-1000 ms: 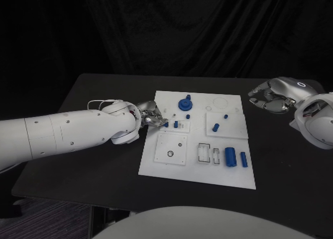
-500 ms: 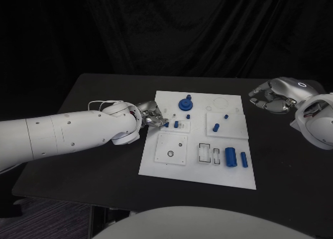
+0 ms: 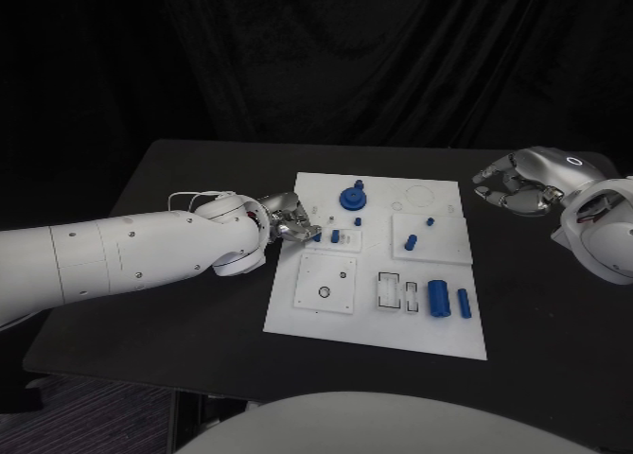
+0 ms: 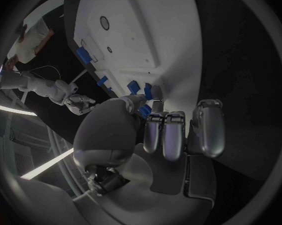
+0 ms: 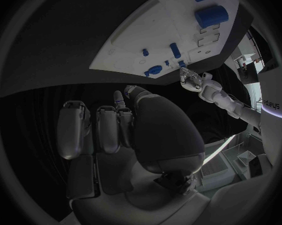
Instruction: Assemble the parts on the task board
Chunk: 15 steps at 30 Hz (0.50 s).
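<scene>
The white task board (image 3: 378, 322) lies in the middle of the black table. My left hand (image 3: 291, 224) rests at the board's left edge and pinches a small blue part (image 3: 316, 236) between thumb and a finger; the left wrist view shows this small blue part (image 4: 143, 111) at the fingertips (image 4: 155, 121). A blue round knob (image 3: 353, 198), two short pegs (image 3: 411, 241) and a thick blue cylinder (image 3: 438, 295) beside a slim bar (image 3: 464, 302) sit on the board. My right hand (image 3: 520, 189) hovers off the board's right side, fingers curled in on nothing.
A square inset with a ring (image 3: 323, 282) and rectangular slots (image 3: 389, 290) lie in the board's near half. Bare black table (image 3: 193, 312) surrounds the board; its edges fall away to a dark floor. The right wrist view shows the board (image 5: 160, 30) ahead.
</scene>
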{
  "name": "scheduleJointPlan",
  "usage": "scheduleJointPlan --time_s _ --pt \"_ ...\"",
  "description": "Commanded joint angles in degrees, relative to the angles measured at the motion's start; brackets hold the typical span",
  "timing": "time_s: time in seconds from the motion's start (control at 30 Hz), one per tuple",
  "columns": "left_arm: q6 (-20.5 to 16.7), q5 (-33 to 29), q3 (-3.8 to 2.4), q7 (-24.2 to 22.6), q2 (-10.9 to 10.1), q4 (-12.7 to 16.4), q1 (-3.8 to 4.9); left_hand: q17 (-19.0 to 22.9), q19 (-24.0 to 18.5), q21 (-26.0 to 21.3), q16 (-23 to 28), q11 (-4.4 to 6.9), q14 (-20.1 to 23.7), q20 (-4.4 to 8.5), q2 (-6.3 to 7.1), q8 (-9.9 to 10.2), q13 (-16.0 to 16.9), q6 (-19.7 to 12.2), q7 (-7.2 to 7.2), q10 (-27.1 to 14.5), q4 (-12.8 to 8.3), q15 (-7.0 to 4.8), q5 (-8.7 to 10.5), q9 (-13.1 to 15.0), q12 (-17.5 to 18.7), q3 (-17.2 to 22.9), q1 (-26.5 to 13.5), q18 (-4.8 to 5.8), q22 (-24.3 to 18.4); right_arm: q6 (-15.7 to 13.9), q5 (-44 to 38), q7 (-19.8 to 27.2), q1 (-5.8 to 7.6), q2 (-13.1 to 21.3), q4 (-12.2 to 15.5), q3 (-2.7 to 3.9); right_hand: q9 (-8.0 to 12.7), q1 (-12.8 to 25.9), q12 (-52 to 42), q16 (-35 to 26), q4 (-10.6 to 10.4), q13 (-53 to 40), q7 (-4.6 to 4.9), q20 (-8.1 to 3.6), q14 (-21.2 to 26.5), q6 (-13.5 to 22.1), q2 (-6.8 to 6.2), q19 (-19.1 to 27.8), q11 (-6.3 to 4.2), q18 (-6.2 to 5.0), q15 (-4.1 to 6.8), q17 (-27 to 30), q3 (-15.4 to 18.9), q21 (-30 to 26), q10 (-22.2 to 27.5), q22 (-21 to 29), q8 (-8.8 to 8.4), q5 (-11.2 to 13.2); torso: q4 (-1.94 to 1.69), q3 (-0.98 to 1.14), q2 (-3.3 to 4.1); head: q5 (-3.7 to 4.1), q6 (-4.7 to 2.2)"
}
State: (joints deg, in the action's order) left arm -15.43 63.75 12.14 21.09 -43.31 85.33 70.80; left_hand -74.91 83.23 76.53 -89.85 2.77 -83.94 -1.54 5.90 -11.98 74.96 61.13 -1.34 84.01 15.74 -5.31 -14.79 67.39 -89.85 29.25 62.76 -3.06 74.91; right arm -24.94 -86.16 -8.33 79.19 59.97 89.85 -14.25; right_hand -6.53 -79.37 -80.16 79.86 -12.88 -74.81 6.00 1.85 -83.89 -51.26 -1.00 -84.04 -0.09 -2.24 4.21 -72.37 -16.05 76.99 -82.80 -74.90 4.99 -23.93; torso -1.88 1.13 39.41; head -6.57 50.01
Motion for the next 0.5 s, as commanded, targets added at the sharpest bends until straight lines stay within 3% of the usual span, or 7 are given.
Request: scheduleJointPlan --time_s 0.03,0.2,0.5 --pt "0.8 0.1 0.04 -1.2 0.2 0.0 -0.21 -15.1 -0.3 -0.3 -0.1 -0.32 -6.1 0.11 -0.18 0.2 15.0 0.2 -0.08 6.0 0.2 0.25 0.17 0.1 -0.2 -0.5 -0.8 -0.12 10.9 0.1 -0.2 -0.6 -0.18 0.0 0.0 0.04 0.1 0.2 0.3 -0.3 0.0 3.7 0.07 0.38 -2.9 -0.2 -0.43 -1.2 -0.09 -0.77 -0.16 0.1 -0.4 -0.3 0.4 -11.1 -0.23 -0.2 0.00 0.01 -0.01 0.01 -0.01" --pt "1.0 0.1 0.04 -1.3 0.3 -0.1 -0.24 -15.1 -0.4 -0.4 -0.1 -0.41 -6.1 0.01 -0.56 0.2 15.0 0.4 -0.20 6.0 0.7 0.34 1.02 0.0 -0.2 -3.5 -2.6 -0.13 10.8 0.1 -0.2 -0.6 -0.20 0.0 0.0 0.04 0.1 0.2 0.3 -0.3 0.0 3.7 0.07 0.38 -2.9 -0.2 -0.46 -1.2 -0.09 -0.77 -0.16 0.1 -0.4 -0.3 0.4 -11.1 -0.23 -0.2 -0.01 0.01 0.01 0.01 -0.01" --pt "0.7 0.1 0.04 -1.7 0.4 -0.2 -0.30 -15.1 -0.4 -0.3 -0.1 -0.50 -6.1 -0.07 -2.99 0.8 15.0 0.7 -0.27 6.0 1.0 0.43 2.17 -0.4 -0.2 -12.2 -7.2 -0.13 10.9 0.1 -0.2 -0.6 -0.34 -0.1 -0.1 0.04 0.1 0.2 0.3 -0.3 0.0 3.7 0.07 0.38 -2.9 -0.2 -0.46 -1.2 -0.09 -0.77 -0.16 0.1 -0.4 -0.3 0.4 -11.1 -0.23 -0.2 0.00 0.01 0.03 0.00 -0.01"
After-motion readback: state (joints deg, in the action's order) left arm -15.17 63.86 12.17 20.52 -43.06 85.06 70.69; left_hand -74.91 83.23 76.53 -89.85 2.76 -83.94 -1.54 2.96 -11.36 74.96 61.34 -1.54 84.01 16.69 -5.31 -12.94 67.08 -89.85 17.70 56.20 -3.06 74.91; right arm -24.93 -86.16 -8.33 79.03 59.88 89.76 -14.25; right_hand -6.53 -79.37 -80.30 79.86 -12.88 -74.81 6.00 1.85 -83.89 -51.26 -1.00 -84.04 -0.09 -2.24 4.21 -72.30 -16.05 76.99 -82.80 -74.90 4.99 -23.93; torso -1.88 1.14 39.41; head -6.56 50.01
